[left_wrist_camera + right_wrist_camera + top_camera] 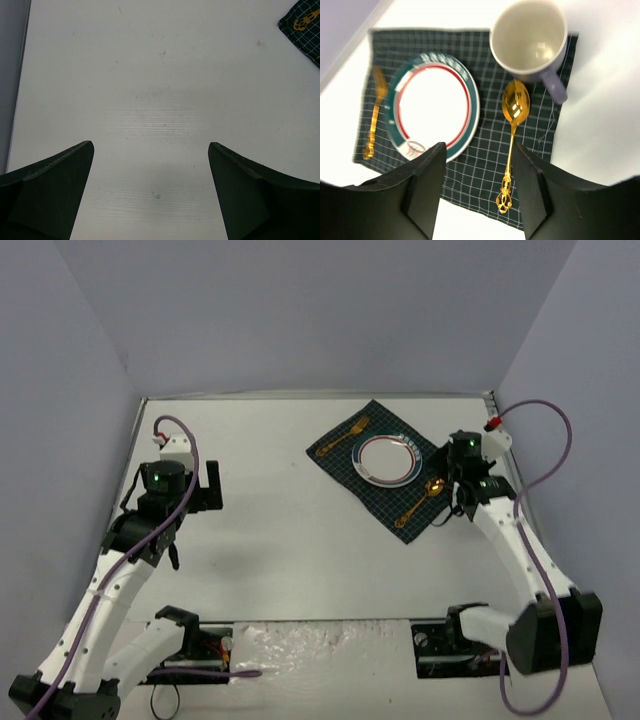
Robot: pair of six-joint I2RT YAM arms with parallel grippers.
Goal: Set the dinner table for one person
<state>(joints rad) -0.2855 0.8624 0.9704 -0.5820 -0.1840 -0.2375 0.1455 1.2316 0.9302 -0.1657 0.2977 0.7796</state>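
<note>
Visibly bare mug and plate on checked cloth, left claw spread, right claw spread.

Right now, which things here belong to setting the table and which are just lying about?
Part of the job: dinner table, checked cloth, plate, gold fork, gold spoon, mug.
Not part of it: purple cable on the right arm.

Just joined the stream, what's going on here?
A place setting lies on the dark green checked cloth: round white plate with green-red rim, ornate gold fork one side, gold spoon the other, lilac mug by the spoon. The right gripper hovers open above it, holding nothing. The left gripper hangs open over the white tabletop.
</note>
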